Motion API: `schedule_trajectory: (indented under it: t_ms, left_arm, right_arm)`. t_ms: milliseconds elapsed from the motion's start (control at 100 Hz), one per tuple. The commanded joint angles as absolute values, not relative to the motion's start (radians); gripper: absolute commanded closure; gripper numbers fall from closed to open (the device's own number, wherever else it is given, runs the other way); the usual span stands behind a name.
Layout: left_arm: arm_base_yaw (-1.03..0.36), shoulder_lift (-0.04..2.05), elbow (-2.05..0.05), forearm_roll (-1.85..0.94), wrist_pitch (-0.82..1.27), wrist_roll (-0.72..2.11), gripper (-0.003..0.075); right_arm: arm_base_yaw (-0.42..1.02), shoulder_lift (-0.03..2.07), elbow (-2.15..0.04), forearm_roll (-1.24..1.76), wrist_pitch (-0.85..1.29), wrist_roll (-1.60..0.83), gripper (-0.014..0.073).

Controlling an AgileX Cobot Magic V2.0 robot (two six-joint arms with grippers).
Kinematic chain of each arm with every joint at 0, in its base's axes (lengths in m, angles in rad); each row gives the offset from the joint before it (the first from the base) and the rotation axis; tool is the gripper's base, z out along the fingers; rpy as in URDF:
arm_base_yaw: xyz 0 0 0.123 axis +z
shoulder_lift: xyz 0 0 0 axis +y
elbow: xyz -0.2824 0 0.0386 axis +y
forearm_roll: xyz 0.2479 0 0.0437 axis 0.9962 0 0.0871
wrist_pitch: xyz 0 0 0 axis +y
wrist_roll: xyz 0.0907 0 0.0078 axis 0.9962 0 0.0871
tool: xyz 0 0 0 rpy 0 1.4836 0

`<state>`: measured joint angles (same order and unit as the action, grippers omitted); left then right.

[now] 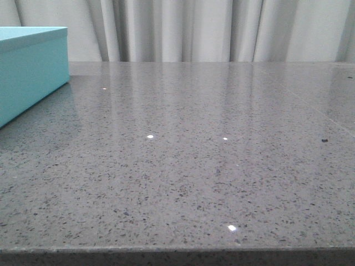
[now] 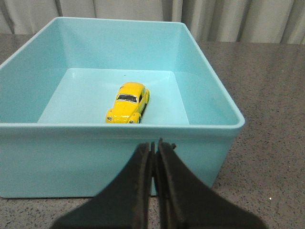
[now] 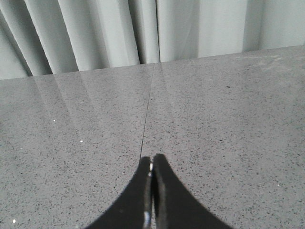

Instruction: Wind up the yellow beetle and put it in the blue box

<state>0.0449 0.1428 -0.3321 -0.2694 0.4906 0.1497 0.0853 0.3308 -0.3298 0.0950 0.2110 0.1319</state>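
Note:
The yellow beetle (image 2: 127, 103) stands on its wheels on the floor of the blue box (image 2: 119, 162), seen in the left wrist view. My left gripper (image 2: 155, 144) is shut and empty, just outside the box's near wall and apart from the car. In the front view only a corner of the blue box (image 1: 30, 72) shows at the far left; the car and both arms are out of that view. My right gripper (image 3: 151, 160) is shut with nothing in it, over bare grey tabletop.
The speckled grey stone tabletop (image 1: 194, 166) has a thin seam (image 3: 147, 114) running away from the right gripper. Pale curtains (image 1: 211, 27) hang behind the table's far edge. The table's front edge (image 1: 177, 252) runs along the bottom of the front view.

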Motion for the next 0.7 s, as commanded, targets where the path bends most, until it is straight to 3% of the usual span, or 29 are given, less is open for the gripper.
schedule_trajectory:
  t_ms: [0,210,480,690]
  left_arm:
    - [0.044,0.154,-0.358,-0.289,0.412,0.15,0.0738]
    - [0.046,0.154,-0.319,-0.252,0.337,0.119,0.0738]
    - [0.003,0.071,-0.131,-0.12,-0.062,0.115,0.0738]
    - [-0.005,0.0,-0.029,-0.111,-0.08,0.071,0.0738]
  right_arm:
    - [0.084,0.34,-0.355,0.084,0.121,0.12,0.0661]
    - [0.084,0.34,-0.355,0.084,0.121,0.12,0.0661]
    - [0.084,0.34,-0.355,0.084,0.121,0.12,0.0661]
    - [0.084,0.34,-0.355,0.084,0.121,0.12,0.0661]
